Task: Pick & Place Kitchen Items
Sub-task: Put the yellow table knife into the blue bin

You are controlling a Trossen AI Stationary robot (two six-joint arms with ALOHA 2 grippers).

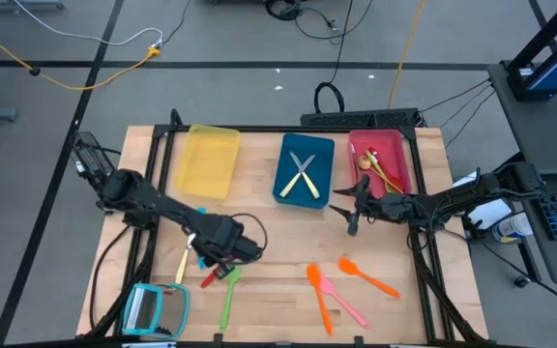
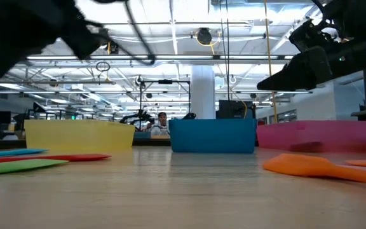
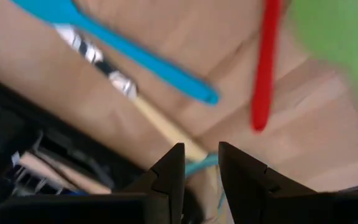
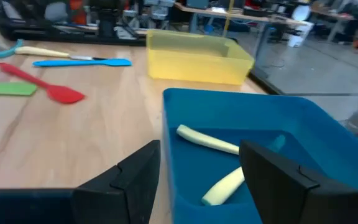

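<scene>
We saw the sorting partly done — pale utensils (image 1: 302, 175) lay in the blue rectangular tray (image 1: 288, 188), while orange spatulas (image 1: 317, 293) remained on the wooden surface (image 1: 278, 290) nearby. Both the left gripper (image 3: 201, 163) and the right gripper (image 4: 199, 168) had their fingers spread and empty.

1. Our left arm reaches in from the table's left edge toward its front-left area, elbow bent, left gripper (image 1: 232, 247) raised, its fingers (image 3: 169, 177) narrowly parted around nothing.
2. Our right arm stretches in from the right edge toward the table's middle, right gripper (image 1: 355, 211) spread wide and empty.
</scene>
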